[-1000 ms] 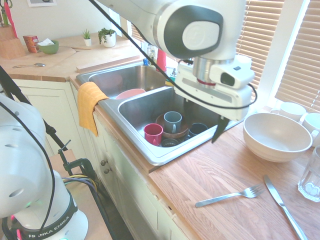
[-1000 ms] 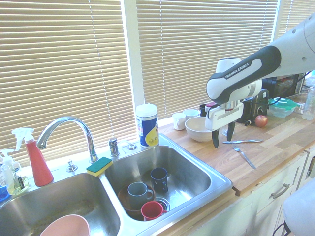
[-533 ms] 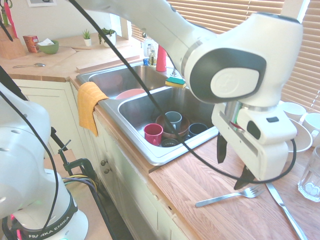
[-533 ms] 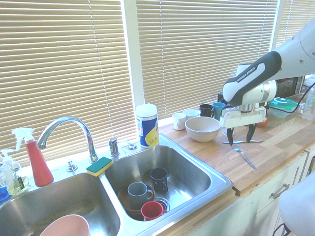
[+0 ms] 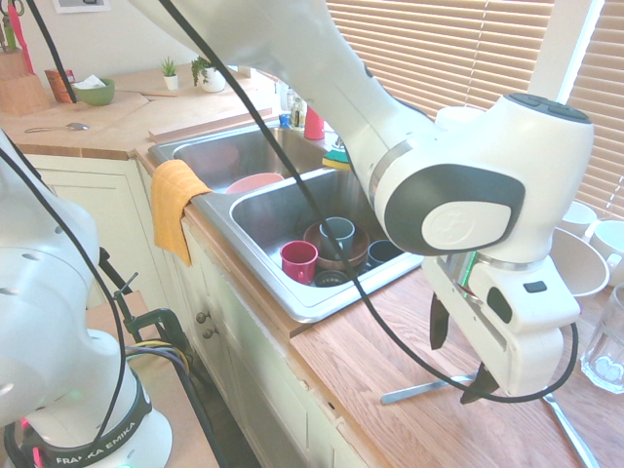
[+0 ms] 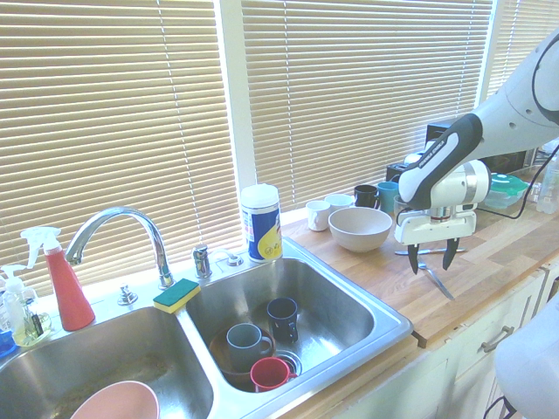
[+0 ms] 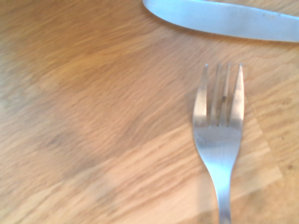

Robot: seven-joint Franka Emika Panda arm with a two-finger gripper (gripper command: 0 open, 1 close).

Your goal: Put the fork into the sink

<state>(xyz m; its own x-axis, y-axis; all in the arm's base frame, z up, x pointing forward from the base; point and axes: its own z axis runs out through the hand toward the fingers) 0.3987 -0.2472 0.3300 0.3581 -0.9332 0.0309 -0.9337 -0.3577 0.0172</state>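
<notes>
Wooden counter [image 5: 390, 351] now has the released claw [image 5: 458, 366] lowered over the fork [image 7: 219, 140], beside the knife [image 7: 224, 18].

Fork [image 7: 218, 135]: shiny silver metal. Knife [image 7: 224, 17]: silver. Countertop [image 7: 93, 116]: warm brown wood with streaked grain. Sink [image 6: 349, 327]: shiny grey steel. Mugs in the sink: one red [image 5: 298, 259], one grey-blue [image 5: 337, 235], one dark navy [image 6: 282, 314]. Plate [image 6: 118, 403] in the adjoining basin: pink. Sponge [image 6: 177, 294]: yellow with green top. Towel [image 5: 174, 207]: orange-yellow. Spray bottle [image 6: 65, 288]: red. Bowl [image 6: 359, 229]: cream. Blinds [image 6: 349, 87]: tan slats.
</notes>
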